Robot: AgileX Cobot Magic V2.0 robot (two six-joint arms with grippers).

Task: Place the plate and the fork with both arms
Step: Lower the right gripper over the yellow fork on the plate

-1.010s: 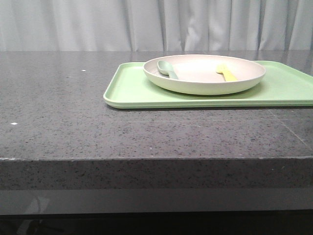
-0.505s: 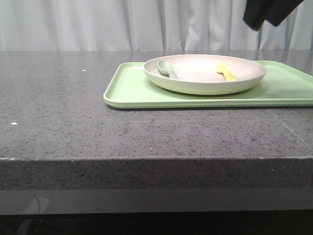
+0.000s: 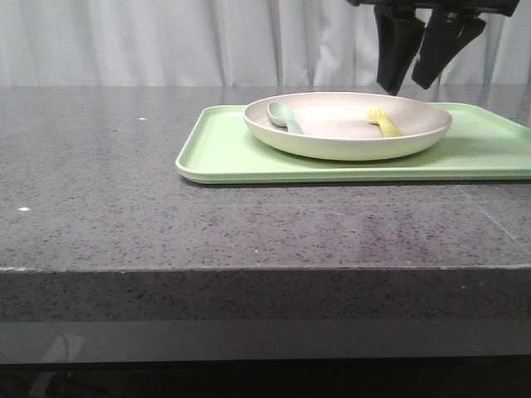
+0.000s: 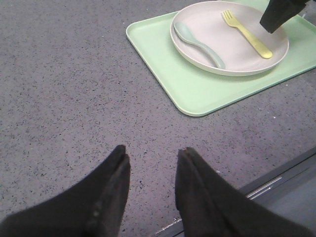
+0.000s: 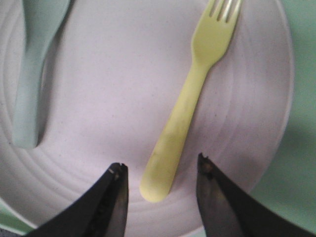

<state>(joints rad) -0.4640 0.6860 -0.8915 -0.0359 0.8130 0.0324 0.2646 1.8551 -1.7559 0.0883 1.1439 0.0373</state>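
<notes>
The pinkish-cream plate (image 3: 332, 143) rests on a light-green tray (image 3: 224, 153). Inside it lie a pale-yellow fork (image 3: 383, 121) on the right and a grey-green spoon (image 3: 284, 117) on the left. My right gripper (image 3: 413, 85) hangs open just above the plate's far right rim. In the right wrist view the fork (image 5: 190, 101) has its handle end between the open fingers of the right gripper (image 5: 161, 168), apart from them. My left gripper (image 4: 151, 154) is open over bare counter, well away from the plate (image 4: 237, 52) and the fork (image 4: 248, 34).
The tray (image 4: 197, 89) sits on a dark speckled stone counter (image 3: 124, 207), whose front edge crosses the front view. A pale curtain hangs behind. The tray runs off the right side of the front view.
The right arm has come down from the top right into the front view, and now hangs over the plate's right side. Plate, fork and spoon have not moved.
</notes>
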